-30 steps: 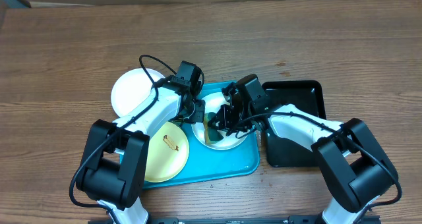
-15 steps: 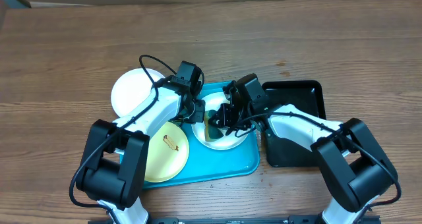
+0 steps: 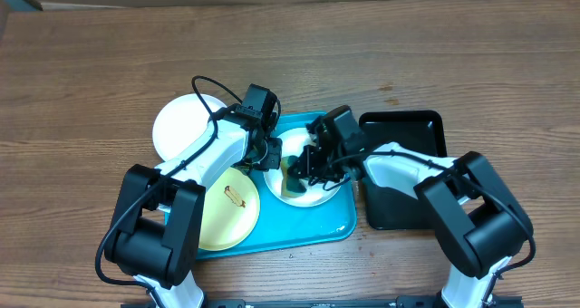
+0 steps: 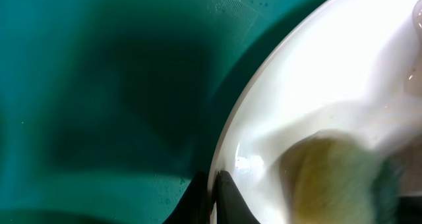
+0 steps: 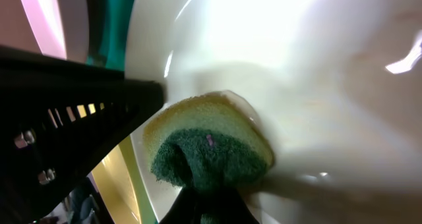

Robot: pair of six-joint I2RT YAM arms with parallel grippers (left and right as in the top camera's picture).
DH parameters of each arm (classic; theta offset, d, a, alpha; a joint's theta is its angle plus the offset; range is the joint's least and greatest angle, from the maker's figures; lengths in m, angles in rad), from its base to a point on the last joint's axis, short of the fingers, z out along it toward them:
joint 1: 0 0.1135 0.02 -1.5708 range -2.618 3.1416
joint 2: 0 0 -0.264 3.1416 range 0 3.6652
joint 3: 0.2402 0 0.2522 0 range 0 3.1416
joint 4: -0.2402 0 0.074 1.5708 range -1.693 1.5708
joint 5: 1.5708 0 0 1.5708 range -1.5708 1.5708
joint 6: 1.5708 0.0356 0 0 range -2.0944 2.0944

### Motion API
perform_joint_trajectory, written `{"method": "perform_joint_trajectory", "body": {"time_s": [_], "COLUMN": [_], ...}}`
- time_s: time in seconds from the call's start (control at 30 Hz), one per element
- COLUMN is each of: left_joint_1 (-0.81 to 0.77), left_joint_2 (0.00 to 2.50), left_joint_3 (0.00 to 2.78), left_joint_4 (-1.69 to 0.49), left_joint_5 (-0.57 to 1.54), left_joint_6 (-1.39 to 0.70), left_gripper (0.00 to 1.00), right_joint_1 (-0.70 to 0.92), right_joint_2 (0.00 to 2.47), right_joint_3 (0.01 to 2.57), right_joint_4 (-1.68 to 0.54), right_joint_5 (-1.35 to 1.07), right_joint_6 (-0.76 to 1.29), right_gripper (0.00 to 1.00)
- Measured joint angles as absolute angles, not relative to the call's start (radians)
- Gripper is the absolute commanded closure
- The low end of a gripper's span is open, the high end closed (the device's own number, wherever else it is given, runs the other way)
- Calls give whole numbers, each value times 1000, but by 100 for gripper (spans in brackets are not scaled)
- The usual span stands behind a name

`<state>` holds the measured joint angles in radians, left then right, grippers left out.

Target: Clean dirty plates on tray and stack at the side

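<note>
1. The right pincer (image 5: 210,199) is closed tight on a sponge (image 5: 210,151), pinching its green scouring side. The yellow foam side is pressed against the face of a white plate (image 5: 297,66).
2. The left pincer (image 4: 212,194) is closed nearly flat on that plate's rim at its left edge, one fingertip above and one below, steadying it. Whether the rim is lifted off the tray cannot be told.
3. The white plate sits in the right half of the turquoise tray (image 3: 313,225), between the two pincers.
4. The sponge is soft and springy, and a pinch through its middle looks secure. It will squash and spread under pressure, so it suits rubbing rather than scraping.
5. The plate looks stiff, glossy, thin and probably light. Wet or smeared, it should be slippery and likely to slide or spin under the sponge. The rim is the only place to grip it, and a shallow bite there could slip.
6. A yellow-green plate (image 3: 231,213) with a brown smear lies at the tray's left end, seemingly overhanging the rim.
7. A second white plate (image 3: 179,122) rests on the worktop (image 3: 91,72) just beside the tray's far-left corner.
8. A black tray (image 3: 412,136) sits to the right of the tray.
</note>
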<state>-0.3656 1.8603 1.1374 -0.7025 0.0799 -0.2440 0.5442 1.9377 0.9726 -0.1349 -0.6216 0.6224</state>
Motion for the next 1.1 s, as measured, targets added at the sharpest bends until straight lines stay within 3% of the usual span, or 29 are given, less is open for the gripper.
{"method": "perform_joint_trajectory", "body": {"time_s": [0.3, 0.53, 0.8, 1.1], "left_joint_1": [-366, -366, -366, -366], "left_joint_2": [1860, 1860, 1860, 1860], "left_joint_3": [1138, 1138, 1139, 1150], "left_joint_4": [-708, -708, -709, -756], "left_joint_5": [85, 85, 85, 66], "left_joint_6": [-244, -244, -244, -265], "left_gripper": [96, 96, 96, 96], "right_joint_1": [458, 455, 453, 411], "right_joint_2": [1906, 1905, 1884, 1814], "right_joint_3": [1045, 1123, 1346, 1404], "right_joint_4": [-377, -410, -614, -972], "right_joint_5": [-549, -522, -541, -257], "right_joint_6": [523, 476, 428, 397], "right_gripper": [96, 96, 96, 96]}}
